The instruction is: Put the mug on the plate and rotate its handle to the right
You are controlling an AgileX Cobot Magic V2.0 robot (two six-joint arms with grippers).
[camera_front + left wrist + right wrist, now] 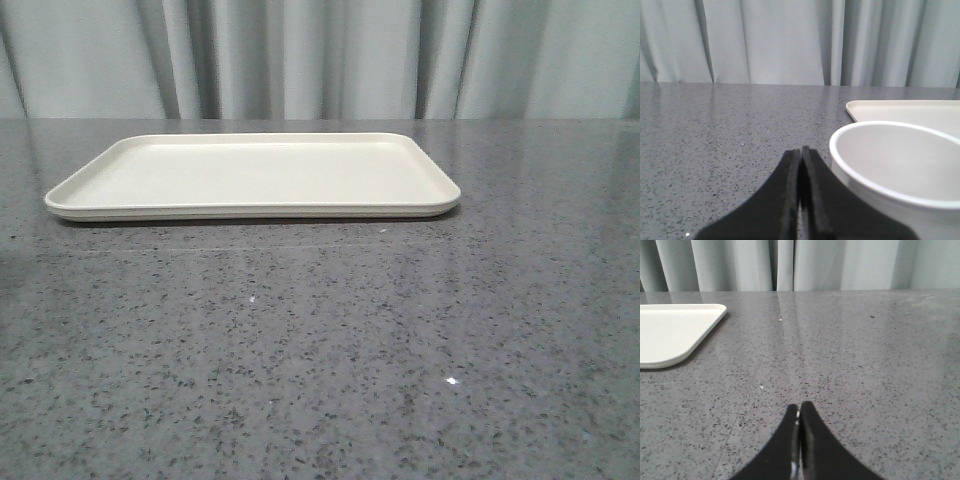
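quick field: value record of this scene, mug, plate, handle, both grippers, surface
mug: white, open top up, right beside the left gripper, seen only in left wrist view
handle: not visible
plate: cream tray, flat on the table, nothing on it
mug on plate: no, plate lies beyond it
left gripper: shut, holding nothing
right gripper: shut, holding nothing, over bare table
table: grey speckled stone
backdrop: pale curtain

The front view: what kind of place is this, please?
Probably a staged test bench, not a lived-in kitchen: a grey speckled stone-look tabletop, a plain pale curtain closing off the back, and only a cream tray and a white mug set out.
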